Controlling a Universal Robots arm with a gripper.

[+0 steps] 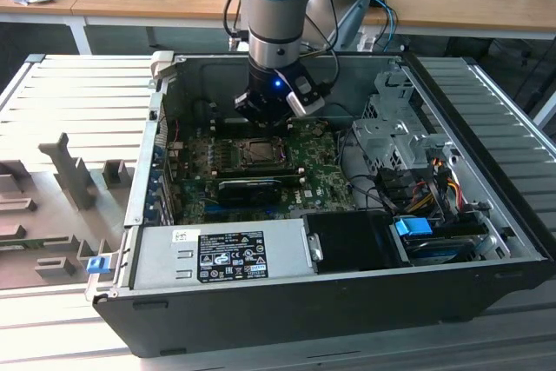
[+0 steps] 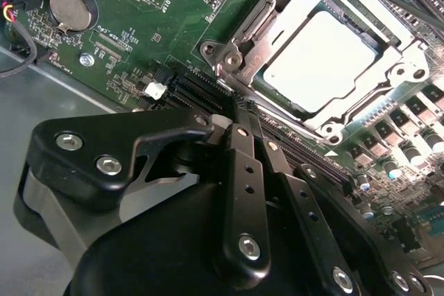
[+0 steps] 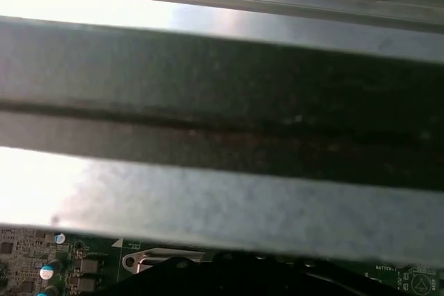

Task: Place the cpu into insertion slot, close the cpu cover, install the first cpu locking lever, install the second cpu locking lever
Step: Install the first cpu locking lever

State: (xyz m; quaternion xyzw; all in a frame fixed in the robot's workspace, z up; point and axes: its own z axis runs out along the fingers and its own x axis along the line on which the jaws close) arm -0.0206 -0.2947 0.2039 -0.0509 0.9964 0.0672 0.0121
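The black gripper body (image 2: pixel 229 240) is hiding the green motherboard's (image 2: pixel 159 25) near part; the picture's edge is cropping the silvery socket frame (image 2: pixel 326 60).

Grey arm (image 1: pixel 276 6), seemingly black screwed fingers (image 2: pixel 243 192)

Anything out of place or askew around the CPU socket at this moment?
Nothing stands out. In the second wrist view the cpu lies flat and square in its socket, with the cpu cover down around it. The gripper sits just beside the socket, fingers together and holding nothing. No damage or loose parts show on the board.
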